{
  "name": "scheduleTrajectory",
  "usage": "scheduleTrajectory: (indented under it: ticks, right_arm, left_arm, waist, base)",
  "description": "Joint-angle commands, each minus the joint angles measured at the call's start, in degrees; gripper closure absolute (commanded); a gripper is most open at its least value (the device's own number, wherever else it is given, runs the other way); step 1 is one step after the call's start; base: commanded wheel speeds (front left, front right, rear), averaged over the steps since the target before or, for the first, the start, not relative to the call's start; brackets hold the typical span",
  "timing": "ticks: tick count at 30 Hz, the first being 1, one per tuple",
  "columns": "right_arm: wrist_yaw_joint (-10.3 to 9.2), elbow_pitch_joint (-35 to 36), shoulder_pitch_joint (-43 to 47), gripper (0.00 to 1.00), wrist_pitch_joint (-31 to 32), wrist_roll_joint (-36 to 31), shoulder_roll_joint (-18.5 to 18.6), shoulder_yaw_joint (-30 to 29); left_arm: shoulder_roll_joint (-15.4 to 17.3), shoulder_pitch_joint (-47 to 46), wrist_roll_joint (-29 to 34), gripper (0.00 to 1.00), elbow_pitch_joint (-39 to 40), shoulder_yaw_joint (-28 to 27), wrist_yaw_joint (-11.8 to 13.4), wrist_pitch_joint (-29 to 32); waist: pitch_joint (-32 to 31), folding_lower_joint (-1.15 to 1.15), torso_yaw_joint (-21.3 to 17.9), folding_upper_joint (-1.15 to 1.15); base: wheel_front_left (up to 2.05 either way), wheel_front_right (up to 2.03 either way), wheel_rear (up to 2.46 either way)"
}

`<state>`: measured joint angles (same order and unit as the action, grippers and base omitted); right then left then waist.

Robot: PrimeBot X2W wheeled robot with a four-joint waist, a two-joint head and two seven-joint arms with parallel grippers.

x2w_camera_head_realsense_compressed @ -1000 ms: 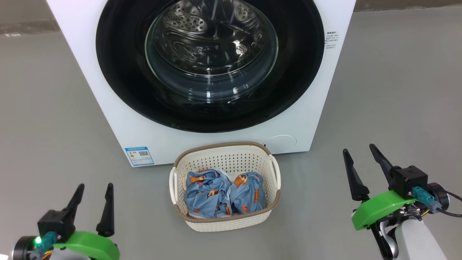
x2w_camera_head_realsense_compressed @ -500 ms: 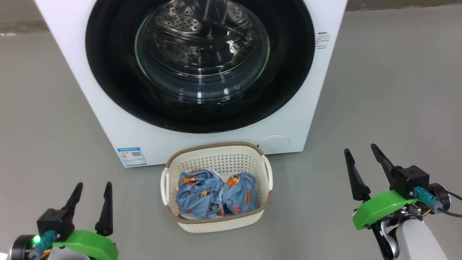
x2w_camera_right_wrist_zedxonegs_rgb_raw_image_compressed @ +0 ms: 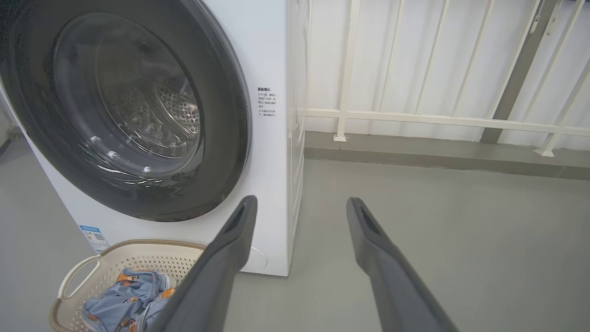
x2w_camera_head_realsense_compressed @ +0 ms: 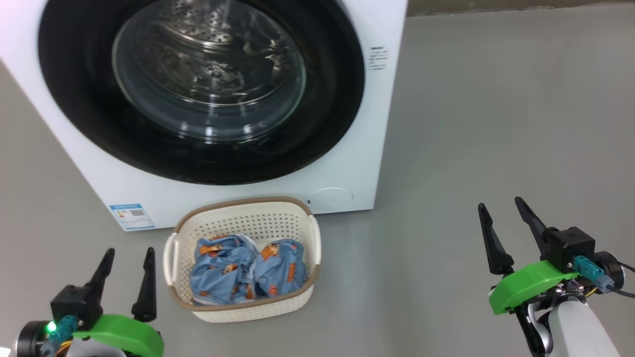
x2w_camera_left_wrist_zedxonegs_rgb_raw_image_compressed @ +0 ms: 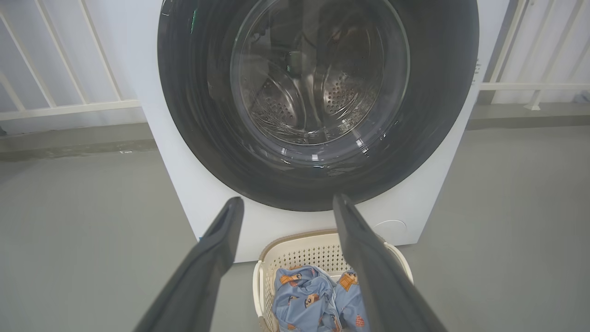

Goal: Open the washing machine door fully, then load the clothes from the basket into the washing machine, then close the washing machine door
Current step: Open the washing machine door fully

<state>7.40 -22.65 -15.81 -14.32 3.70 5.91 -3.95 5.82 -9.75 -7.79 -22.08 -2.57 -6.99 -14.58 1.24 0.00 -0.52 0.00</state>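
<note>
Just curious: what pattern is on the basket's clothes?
Light blue clothes with orange-brown cartoon figures; clearest in head view.

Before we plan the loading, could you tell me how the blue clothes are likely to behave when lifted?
The clothes look soft and crumpled, so they will probably droop and trail. They lie as two touching bundles, so one may drag the other.

Long dark tapered jaws rise from black boxy mounts (x2w_camera_head_realsense_compressed: 570, 248) over bright green curved shells (x2w_camera_head_realsense_compressed: 531, 285). Teal plugs (x2w_camera_head_realsense_compressed: 588, 272) enter both; a green light (x2w_camera_head_realsense_compressed: 51, 327) glows on the left. The right forearm (x2w_camera_head_realsense_compressed: 575, 327) is white, with a black cable (x2w_camera_head_realsense_compressed: 622, 292).
</note>
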Motion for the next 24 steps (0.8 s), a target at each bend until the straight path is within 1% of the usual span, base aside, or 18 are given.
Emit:
scheduleTrajectory:
  ticks: [1, 6, 10, 24]
  right_arm:
    - [0.09, 1.5, -1.4, 0.0, -0.7, 0.5, 0.2, 1.2]
    - [0.09, 1.9, -1.6, 0.0, -0.7, 0.6, 0.1, 1.3]
    - [0.09, 2.0, -1.6, 0.0, -0.7, 0.8, 0.1, 1.3]
    - [0.09, 1.9, -1.4, 0.0, -0.7, 0.9, 0.1, 1.3]
  left_arm:
    - [1.2, -2.3, 0.3, 0.0, 1.8, -2.2, 0.3, -0.4]
    - [1.2, -1.5, 0.5, 0.0, 2.9, -2.1, 0.1, -0.4]
    - [1.0, -1.0, 0.6, 0.0, 4.0, -2.0, 0.0, -0.4]
    - [0.4, 0.0, 0.9, 0.0, 5.1, -2.7, -0.1, -0.4]
  waist:
    - [0.1, 0.0, 0.0, 0.0]
    - [0.4, 0.0, 0.1, 0.0]
    - [0.5, 0.0, 0.3, 0.0]
    - [0.1, 0.0, 0.4, 0.0]
  base:
    - [0.94, 0.94, -1.88]
    - [0.7, 0.7, -1.41]
    - [0.35, 0.35, -0.7]
    - [0.02, 0.02, -0.03]
